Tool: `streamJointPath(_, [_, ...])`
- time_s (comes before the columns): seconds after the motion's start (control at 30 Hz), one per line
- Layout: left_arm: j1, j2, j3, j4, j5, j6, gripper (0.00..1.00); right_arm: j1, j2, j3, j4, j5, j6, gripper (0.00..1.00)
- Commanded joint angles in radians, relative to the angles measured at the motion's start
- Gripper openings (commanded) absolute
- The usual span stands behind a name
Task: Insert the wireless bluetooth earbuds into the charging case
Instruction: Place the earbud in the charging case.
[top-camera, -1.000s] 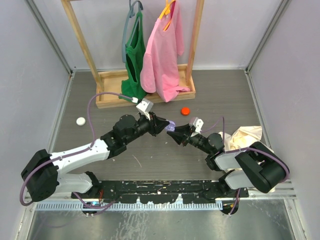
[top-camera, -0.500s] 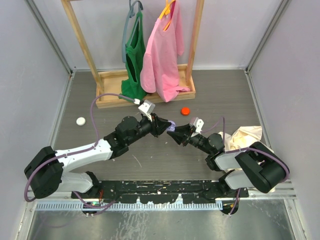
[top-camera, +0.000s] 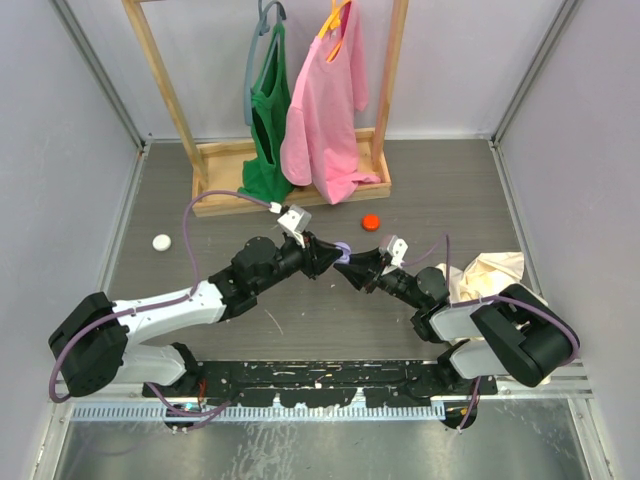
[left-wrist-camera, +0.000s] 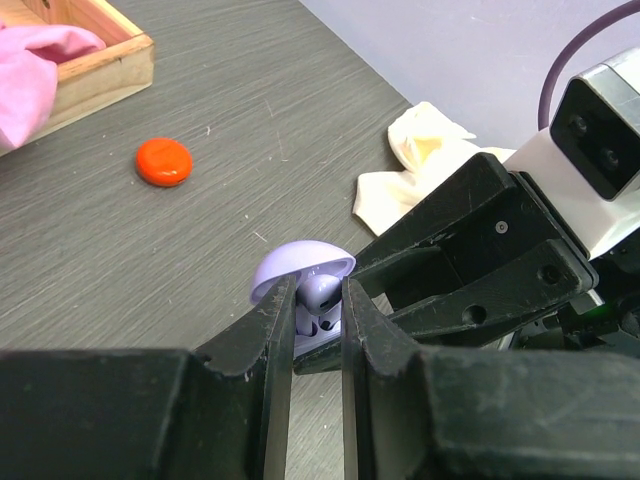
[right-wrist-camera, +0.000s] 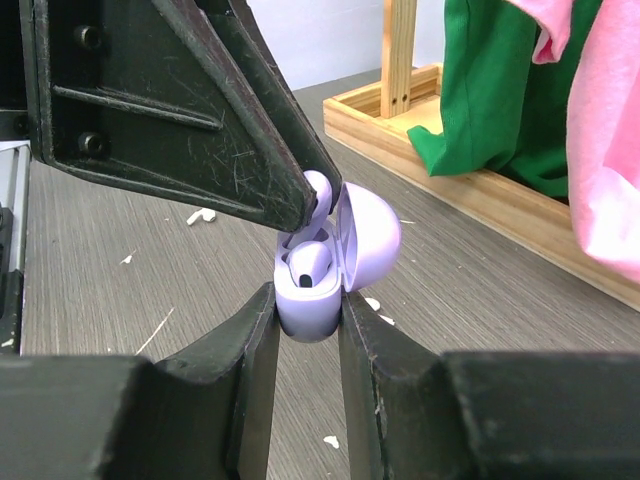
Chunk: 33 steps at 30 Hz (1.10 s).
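from the top view the two pincer tips meet mid-table and cover nearly everything between them. only a sliver of lavender shows there, and no earbud can be made out. the wrist views fill that in.

the right pincer (right-wrist-camera: 305, 312) is closed on the base of the case (right-wrist-camera: 310, 298), which stands upright with its domed lid (right-wrist-camera: 372, 245) swung open to the right. the left pincer (left-wrist-camera: 317, 308) is closed on one earbud (left-wrist-camera: 322, 288), pinched between its tips right at the case's mouth. its fingers hide the earbud's lower part, so i cannot tell whether it touches the case.

the right wrist view shows what looks like a second earbud (right-wrist-camera: 308, 265) sitting in a slot of the case. the left wrist view mostly blocks this with its own fingers.

the left wrist view shows a red cap (left-wrist-camera: 163, 162) lying well apart on the table (left-wrist-camera: 150, 260) and a crumpled cloth (left-wrist-camera: 420, 150) behind the right arm. the top view adds a white cap (top-camera: 161, 241) far left and a wooden rack (top-camera: 165, 90), cut off at the top, hung with green and pink garments.
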Motion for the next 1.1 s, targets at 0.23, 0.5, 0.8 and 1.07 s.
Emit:
streamJointPath(0.23, [-0.006,-0.037,-0.018,0.046,-0.012,0.007,0.23,0.004,-0.023,-0.002,0.095,0.020,-0.007,0.01])
streamJointPath(0.5, [-0.006,-0.046,-0.021,0.019,0.014,0.002,0.28,0.004,-0.021,-0.004,0.095,0.021,-0.009,0.01])
streamJointPath(0.8, [-0.005,-0.052,0.001,-0.030,0.006,0.005,0.33,0.004,-0.018,-0.003,0.095,0.021,-0.009,0.01])
streamJointPath(1.07, [-0.006,-0.066,0.023,-0.071,-0.014,-0.012,0.42,0.004,-0.014,-0.001,0.095,0.020,-0.008,0.01])
